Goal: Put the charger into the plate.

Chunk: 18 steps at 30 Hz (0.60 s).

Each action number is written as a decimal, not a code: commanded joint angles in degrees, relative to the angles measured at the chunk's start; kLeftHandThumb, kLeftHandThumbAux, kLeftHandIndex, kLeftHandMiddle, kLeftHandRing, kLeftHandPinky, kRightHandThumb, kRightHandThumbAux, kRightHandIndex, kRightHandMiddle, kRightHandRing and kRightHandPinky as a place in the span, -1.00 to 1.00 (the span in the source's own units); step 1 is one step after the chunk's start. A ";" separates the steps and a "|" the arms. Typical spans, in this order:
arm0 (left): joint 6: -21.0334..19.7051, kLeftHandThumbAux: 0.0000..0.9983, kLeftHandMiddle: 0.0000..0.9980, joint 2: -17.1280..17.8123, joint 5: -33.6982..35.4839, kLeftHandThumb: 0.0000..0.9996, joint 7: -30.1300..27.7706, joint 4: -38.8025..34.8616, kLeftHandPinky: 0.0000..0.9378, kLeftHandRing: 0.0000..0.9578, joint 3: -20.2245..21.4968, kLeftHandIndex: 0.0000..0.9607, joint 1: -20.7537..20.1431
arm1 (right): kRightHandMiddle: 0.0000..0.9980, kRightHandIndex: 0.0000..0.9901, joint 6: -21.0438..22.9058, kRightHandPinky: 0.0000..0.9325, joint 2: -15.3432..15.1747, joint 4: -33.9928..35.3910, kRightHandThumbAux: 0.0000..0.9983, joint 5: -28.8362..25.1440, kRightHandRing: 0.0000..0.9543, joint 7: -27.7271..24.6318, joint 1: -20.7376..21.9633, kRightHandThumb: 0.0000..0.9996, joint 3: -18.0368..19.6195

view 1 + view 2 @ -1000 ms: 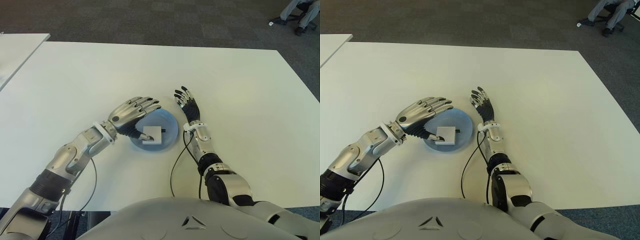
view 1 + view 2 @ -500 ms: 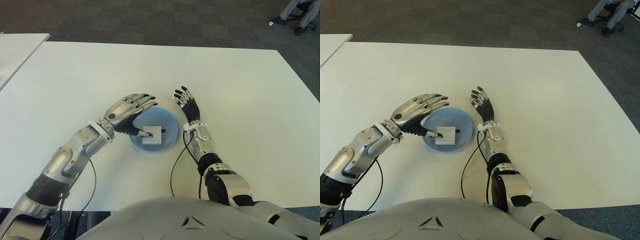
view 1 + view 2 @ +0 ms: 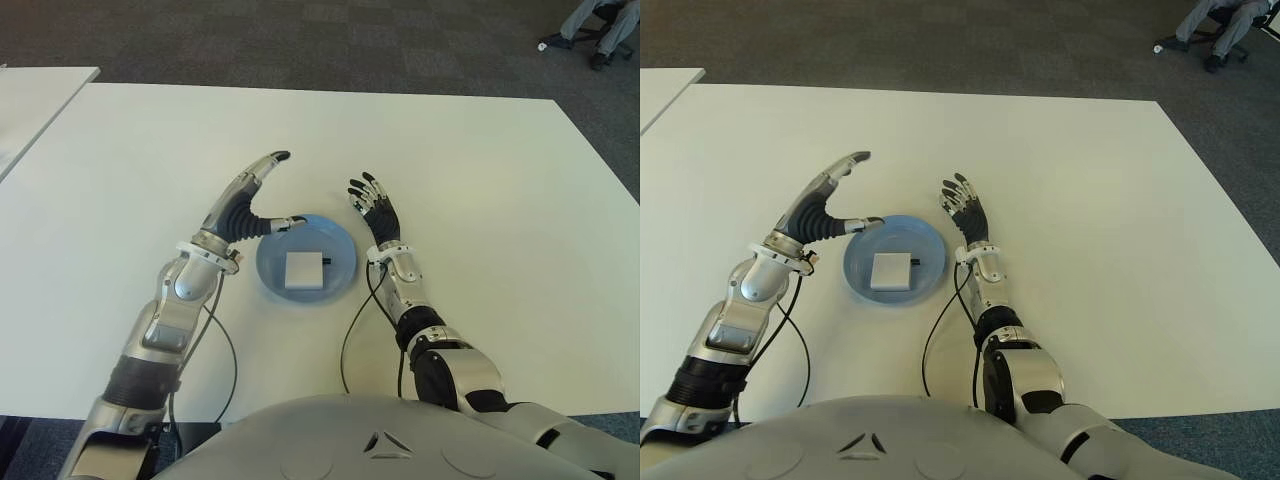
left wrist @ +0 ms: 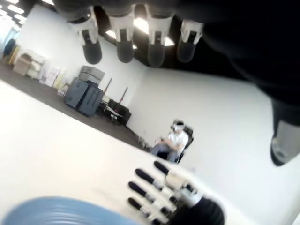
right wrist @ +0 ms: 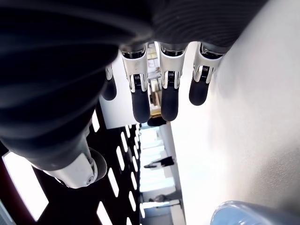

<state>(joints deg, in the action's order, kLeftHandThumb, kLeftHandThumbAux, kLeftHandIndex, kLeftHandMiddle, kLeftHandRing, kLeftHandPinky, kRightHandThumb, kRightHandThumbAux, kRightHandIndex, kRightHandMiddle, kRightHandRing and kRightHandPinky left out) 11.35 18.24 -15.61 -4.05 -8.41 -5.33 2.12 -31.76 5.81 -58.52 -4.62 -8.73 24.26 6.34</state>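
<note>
White table (image 3: 480,180) fills most of the eye views; dark carpet (image 3: 300,40) is seen beyond its far edge, and the corner of a second white table (image 3: 40,90) shows at far left. At the far right, past the table, the legs of a seated person (image 3: 598,18) are partly in frame.

Left side: the left hand (image 3: 248,203) is held raised just left of the plate, palm turned toward the plate, fingers (image 3: 262,167) extended straight and pointing away from the robot. The thumb (image 3: 283,224) is stretched out over the plate's far-left rim; whether it touches the rim cannot be told. Nothing is held; the hand is spread and empty. In the left wrist view four fingertips (image 4: 124,49) are seen uncurled, with a curved blue edge of the plate (image 4: 61,213) below them.

Centre: a blue plate (image 3: 343,250) sits on the table between the two hands. A white square charger (image 3: 305,270) lies flat inside it, roughly central, with a small dark part at its right edge. The charger is apart from the left hand, to the right of and nearer the robot than the thumb, and no finger is in contact with it.

Right side: the right hand (image 3: 377,211) shows just right of the plate, fingers extended and slightly fanned, holding nothing. Dark cables (image 3: 352,330) run from the right forearm across the table toward the robot's body.
</note>
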 commanded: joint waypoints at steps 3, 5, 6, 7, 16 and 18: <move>1.83 0.46 -0.91 -8.44 12.71 -0.99 2.59 8.16 -0.94 -0.95 6.20 -0.91 0.79 | -0.57 -0.82 3.09 -0.72 -0.11 -1.04 0.44 -0.42 -0.63 0.34 -2.50 -0.94 0.39; 4.27 0.49 -0.92 -9.43 13.58 -1.00 3.10 11.09 -0.94 -0.95 7.14 -0.93 1.23 | -0.58 -0.82 3.13 -0.73 -0.15 -0.87 0.43 -0.41 -0.64 0.30 -2.59 -0.95 0.37; 6.01 0.50 -0.93 -10.08 14.36 -1.00 3.21 13.43 -0.93 -0.95 7.69 -0.94 1.50 | -0.58 -0.82 3.12 -0.73 -0.18 -0.71 0.43 -0.40 -0.64 0.25 -2.68 -0.95 0.35; 7.24 0.51 -0.93 -10.50 14.87 -1.00 3.20 15.04 -0.93 -0.96 8.05 -0.94 1.60 | -0.58 -0.82 3.13 -0.73 -0.20 -0.58 0.43 -0.39 -0.64 0.22 -2.75 -0.95 0.33; 10.75 0.57 -0.96 -13.42 18.62 -1.00 1.59 21.92 -0.92 -0.97 9.36 -0.97 -0.13 | -0.61 -0.82 2.89 -0.77 -0.51 0.59 0.39 -0.28 -0.68 -0.19 -3.49 -0.98 0.14; 11.21 0.58 -0.96 -13.81 18.55 -1.00 1.42 22.70 -0.91 -0.97 8.97 -0.97 0.15 | -0.61 -0.82 2.85 -0.77 -0.65 0.93 0.39 -0.27 -0.68 -0.39 -3.75 -0.98 0.09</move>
<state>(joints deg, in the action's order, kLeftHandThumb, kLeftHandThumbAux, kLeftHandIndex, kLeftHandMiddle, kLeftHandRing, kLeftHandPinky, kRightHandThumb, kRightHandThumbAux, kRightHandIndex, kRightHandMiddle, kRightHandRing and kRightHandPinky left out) 21.73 5.34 2.39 -1.69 12.31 3.90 2.78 -31.13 5.51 -56.59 -4.63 -9.01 22.93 6.28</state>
